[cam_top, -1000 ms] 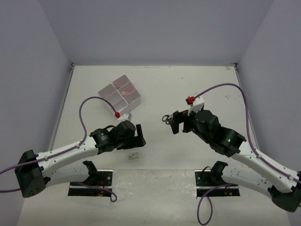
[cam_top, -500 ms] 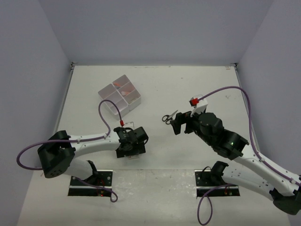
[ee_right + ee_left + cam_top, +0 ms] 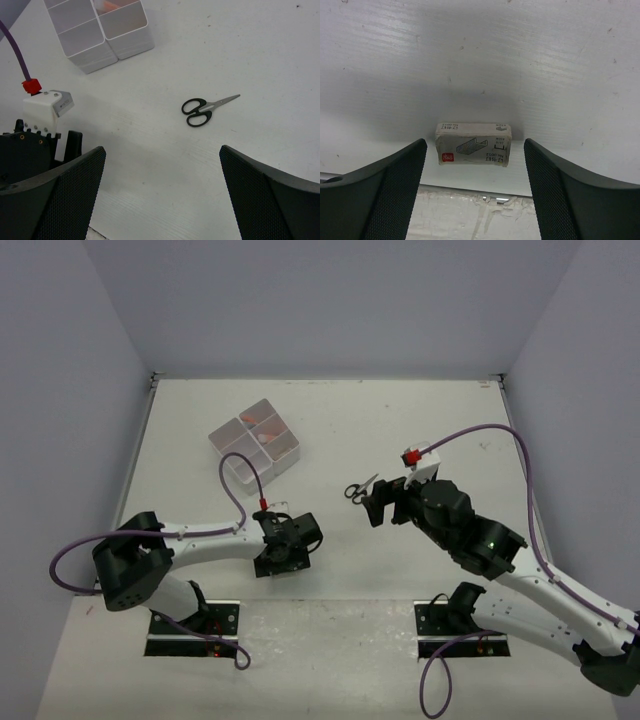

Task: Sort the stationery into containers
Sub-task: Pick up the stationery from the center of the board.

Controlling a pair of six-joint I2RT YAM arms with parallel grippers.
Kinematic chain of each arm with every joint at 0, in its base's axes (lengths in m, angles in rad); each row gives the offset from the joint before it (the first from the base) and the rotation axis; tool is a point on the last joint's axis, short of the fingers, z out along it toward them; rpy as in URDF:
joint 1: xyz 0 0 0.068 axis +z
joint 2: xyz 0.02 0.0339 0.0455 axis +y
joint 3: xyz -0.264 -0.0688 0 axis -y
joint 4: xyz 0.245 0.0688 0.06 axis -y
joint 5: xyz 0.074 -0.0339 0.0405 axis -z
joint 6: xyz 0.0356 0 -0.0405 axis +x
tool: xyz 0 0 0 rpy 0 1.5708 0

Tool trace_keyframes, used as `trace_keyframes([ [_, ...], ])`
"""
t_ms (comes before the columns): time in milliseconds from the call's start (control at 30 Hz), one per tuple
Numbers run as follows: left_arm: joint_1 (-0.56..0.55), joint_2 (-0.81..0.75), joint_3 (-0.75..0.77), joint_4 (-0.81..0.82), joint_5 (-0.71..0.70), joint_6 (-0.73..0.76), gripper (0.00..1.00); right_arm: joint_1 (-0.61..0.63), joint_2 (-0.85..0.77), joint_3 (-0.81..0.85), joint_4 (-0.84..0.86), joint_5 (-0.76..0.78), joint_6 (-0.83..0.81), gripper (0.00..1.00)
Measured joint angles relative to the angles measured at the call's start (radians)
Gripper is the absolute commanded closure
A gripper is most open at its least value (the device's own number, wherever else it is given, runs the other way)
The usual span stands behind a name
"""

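Beige box (image 3: 473,144), seemingly untouched, between parted left jaws; scissors (image 3: 205,108) beyond parted right jaws.

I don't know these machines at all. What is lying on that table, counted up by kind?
Scissors: 1
Staple box: 1
Bins: 6, joined in one block
Orange bits inside the bins: too small to count
Total: 8 things that can be counted
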Motion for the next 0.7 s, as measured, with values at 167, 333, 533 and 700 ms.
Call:
trace_keyframes([
  [167,0.0,0.033,0.008,0.002,0.0,-0.001,0.3,0.0,0.0,0.0,0.006,0.0,0.0,0.01],
  [333,0.0,0.052,0.026,0.005,0.0,0.0,0.59,0.0,0.001,0.0,0.012,-0.002,0.0,0.01],
  [533,0.0,0.04,0.032,-0.027,-0.026,-0.012,0.78,0.0,0.005,0.0,0.015,-0.002,0.0,0.01],
  [700,0.0,0.011,0.085,-0.084,-0.079,-0.016,0.78,0.0,0.014,0.0,0.019,-0.006,0.0,0.01],
])
